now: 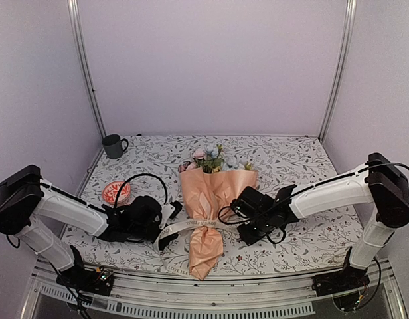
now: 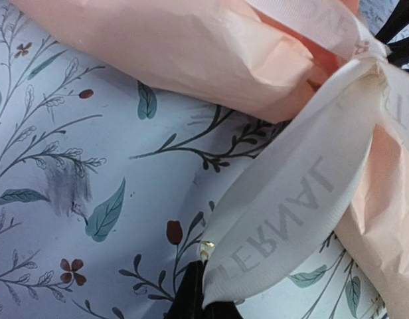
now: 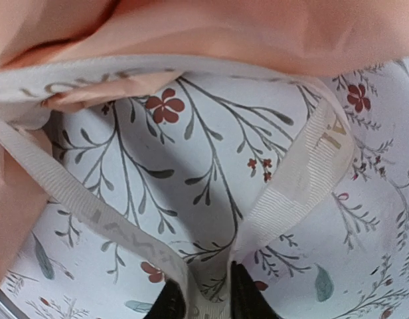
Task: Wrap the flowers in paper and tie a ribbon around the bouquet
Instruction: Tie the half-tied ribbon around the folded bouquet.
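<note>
A bouquet [image 1: 206, 199] lies at the middle of the worktop [image 1: 291, 159], which is covered by a pale leaf-patterned tablecloth [image 2: 72, 219]. Its pink, pale blue and yellow artificial flowers [image 1: 208, 158] point to the far edge, and its tail points to the near edge. A cone of thin peach-orange paper [image 1: 218, 189] wraps the stems. A long cream-white ribbon [image 1: 191, 228] with grey printed letters crosses the cone at its narrow waist.

The left gripper [image 1: 172, 211] sits just beside the cone on its left. Its black fingers [image 2: 186, 299] are pinched tight on one end of the ribbon [image 2: 284, 219], which rises from them to a gathered crossing against the paper [image 2: 178, 46].

The right gripper [image 1: 234, 211] sits just beside the cone on its right. Its jaws stand narrow around the ribbon [image 3: 304, 166], and two strands meet between the fingers [image 3: 166, 304].

A dark mug [image 1: 113, 145] stands at the far left corner. A round red-and-white dish [image 1: 116, 192] sits near the left edge.
</note>
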Controlling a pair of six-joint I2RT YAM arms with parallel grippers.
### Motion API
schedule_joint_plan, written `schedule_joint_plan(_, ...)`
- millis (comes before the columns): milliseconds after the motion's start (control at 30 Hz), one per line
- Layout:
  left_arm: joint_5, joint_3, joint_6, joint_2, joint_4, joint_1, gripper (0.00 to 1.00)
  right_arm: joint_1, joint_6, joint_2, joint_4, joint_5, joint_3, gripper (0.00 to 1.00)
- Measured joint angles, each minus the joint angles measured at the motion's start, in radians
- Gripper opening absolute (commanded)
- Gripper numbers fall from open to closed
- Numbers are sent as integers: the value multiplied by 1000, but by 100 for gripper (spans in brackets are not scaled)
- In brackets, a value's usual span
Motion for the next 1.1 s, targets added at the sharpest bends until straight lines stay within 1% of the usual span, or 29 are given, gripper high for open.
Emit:
schedule_joint_plan(33, 0, 0, 2, -2, -4, 0, 0, -1, 0, 0, 4, 3, 0, 1)
schedule_joint_plan(67, 0, 0, 4, -5, -8, 1, 0, -2, 1, 2, 10, 5, 0, 0)
schedule_joint_plan(267, -4, 0, 26, -37, -37, 14, 0, -8, 12, -7, 29, -6, -12, 0)
schedule_joint_plan(500, 9, 0, 39, -47, -37, 98, 0, -95, 71, -107, 43, -56, -123, 0)
schedule_joint_plan(700, 40, -20, 38, -47, -19, 109, 0, -158, 121, -218, 67, -156, -240, 0)
schedule_joint_plan(867, 60, -36, 20, -38, -4, 129, 0, -179, 136, -225, 96, -235, -257, 0)
schedule_joint_plan(1000, 72, -39, -16, -18, 35, 160, 0, -248, 158, -241, 139, -301, -295, 0)
schedule_joint_plan(1100, 85, -42, -39, 2, 75, 166, 0, -279, 164, -255, 165, -344, -321, 0)
